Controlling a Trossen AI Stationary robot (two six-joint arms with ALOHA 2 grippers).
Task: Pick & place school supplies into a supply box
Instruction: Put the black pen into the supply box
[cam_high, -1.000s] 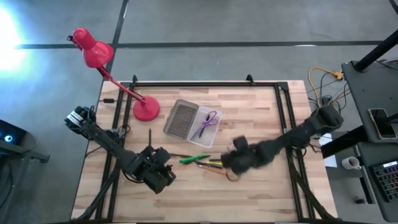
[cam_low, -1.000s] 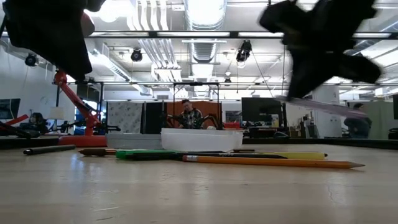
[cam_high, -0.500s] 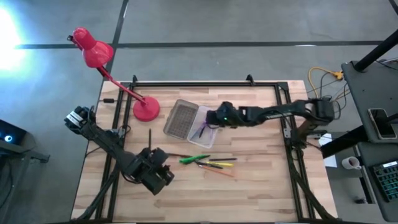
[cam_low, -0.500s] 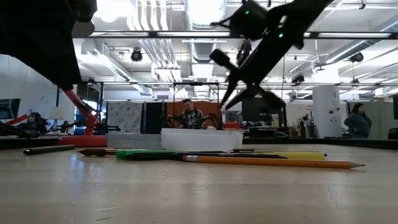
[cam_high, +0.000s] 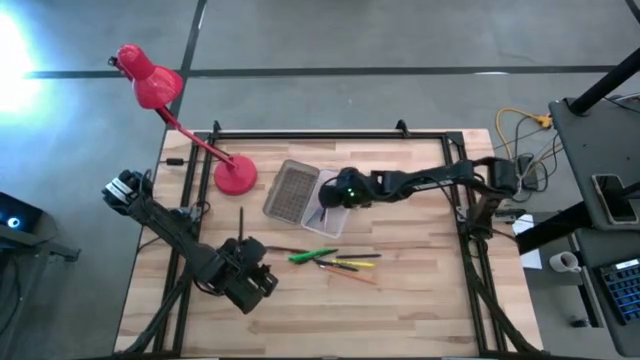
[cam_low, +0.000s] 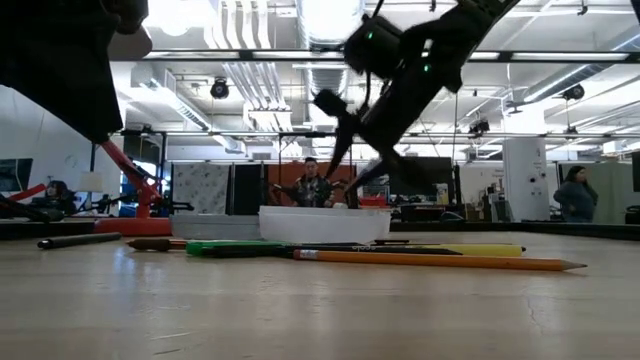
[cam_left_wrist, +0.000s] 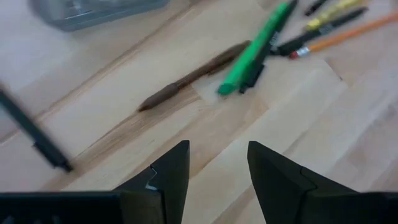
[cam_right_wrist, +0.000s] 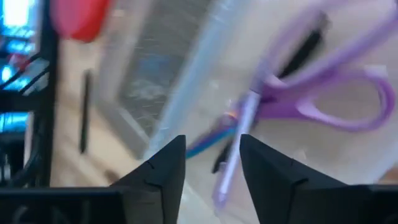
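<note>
1. My right pincer hangs over the whitish-clear half of the supply box, reaching in from the right side of the surface; in the low view it is above the box, clear of its rim.
2. Its fingers are parted and grasp nothing; in the right wrist view a purple pen lies in the box just ahead of them, beside the purple-handled scissors.
3. The box sits open near the middle of the surface, grey ribbed half toward the red desk lamp, clear half holding the scissors.
4. My left pincer waits low at the near left of the surface; its fingers stand apart, released, over bare wood.
5. Outside the box, on the wood: a green marker, a dark brown pen, an orange pencil, a yellow pen; all lie near one another, nearer me than the box.
6. A dark pen lies apart, near the lamp's base.
</note>
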